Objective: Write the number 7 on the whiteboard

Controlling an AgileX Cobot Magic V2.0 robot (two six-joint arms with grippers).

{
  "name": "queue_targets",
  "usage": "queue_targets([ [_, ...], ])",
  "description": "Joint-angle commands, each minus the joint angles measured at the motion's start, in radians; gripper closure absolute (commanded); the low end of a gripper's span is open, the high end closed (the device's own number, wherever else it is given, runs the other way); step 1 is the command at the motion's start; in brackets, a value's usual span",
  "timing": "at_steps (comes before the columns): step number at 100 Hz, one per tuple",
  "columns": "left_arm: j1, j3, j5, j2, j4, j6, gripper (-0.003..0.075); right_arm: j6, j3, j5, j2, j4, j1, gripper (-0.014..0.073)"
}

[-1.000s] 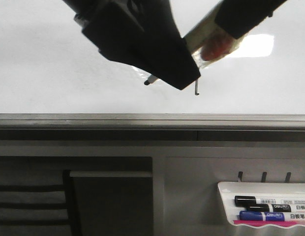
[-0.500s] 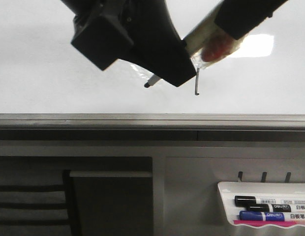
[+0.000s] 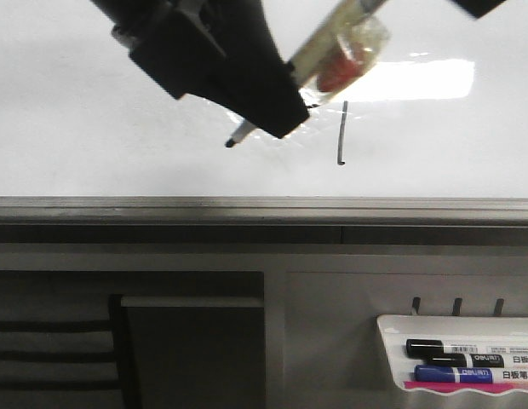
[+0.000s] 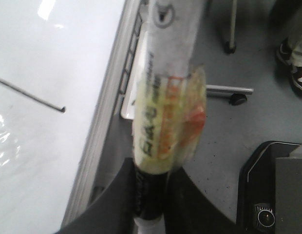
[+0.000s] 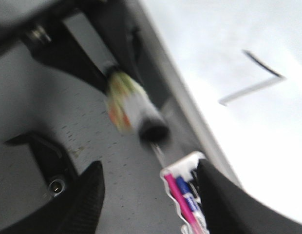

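Note:
The whiteboard (image 3: 94,111) fills the upper front view, with a glare patch at the right. On it is the number 7 (image 3: 341,132): its long vertical stroke shows, and its top stroke is mostly hidden behind my left gripper. The 7 also shows in the right wrist view (image 5: 251,88), and one stroke of it in the left wrist view (image 4: 29,93). My left gripper (image 3: 277,115) is shut on a taped marker (image 4: 165,102). The marker's tip (image 3: 231,143) points down-left, left of the stroke. My right gripper (image 5: 151,200) is open and empty, off the board's edge.
The board's grey frame edge (image 3: 264,209) runs across the front view. A white marker tray (image 3: 468,324) hangs at the lower right with a black marker (image 3: 434,348) and a blue marker (image 3: 451,373). A dark panel (image 3: 196,358) is at the lower left.
My left gripper and the marker have moved up and to the left, away from the stroke, uncovering its full length. The right arm has lifted almost out of the front view.

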Motion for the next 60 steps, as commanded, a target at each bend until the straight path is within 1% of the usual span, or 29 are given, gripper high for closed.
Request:
queue_targets([
  [1,0.062,-0.037,-0.024,-0.041,0.017,-0.083,0.0741,0.071,-0.037,-0.029,-0.07,-0.058,-0.046,0.0207],
  [10,0.146,-0.037,0.007,-0.055,0.071,-0.214,0.0741,0.08,-0.037,-0.008,-0.127,-0.074,-0.1,0.0207],
  [18,0.242,-0.037,0.04,-0.063,0.125,-0.345,0.0741,0.08,-0.036,0.001,-0.16,-0.076,-0.134,0.0207],
  [29,0.379,-0.037,0.126,-0.067,0.184,-0.474,0.0741,0.08,-0.025,0.001,-0.186,-0.08,-0.163,0.0207],
  [36,0.466,-0.037,0.172,-0.067,0.217,-0.545,0.0741,0.08,-0.015,-0.001,-0.19,-0.081,-0.172,0.0207],
  [43,0.55,-0.037,0.191,-0.067,0.244,-0.608,0.0741,0.08,-0.003,-0.003,-0.19,-0.081,-0.174,0.0207],
  [49,0.612,-0.035,0.191,-0.068,0.255,-0.661,0.0741,0.08,0.013,-0.008,-0.19,-0.081,-0.174,0.0207],
  [53,0.662,-0.028,0.179,-0.068,0.255,-0.677,0.0741,0.08,0.024,-0.012,-0.19,-0.081,-0.174,0.0207],
  [60,0.715,-0.022,0.158,-0.068,0.252,-0.691,0.0741,0.08,0.043,-0.021,-0.19,-0.081,-0.174,0.0207],
])
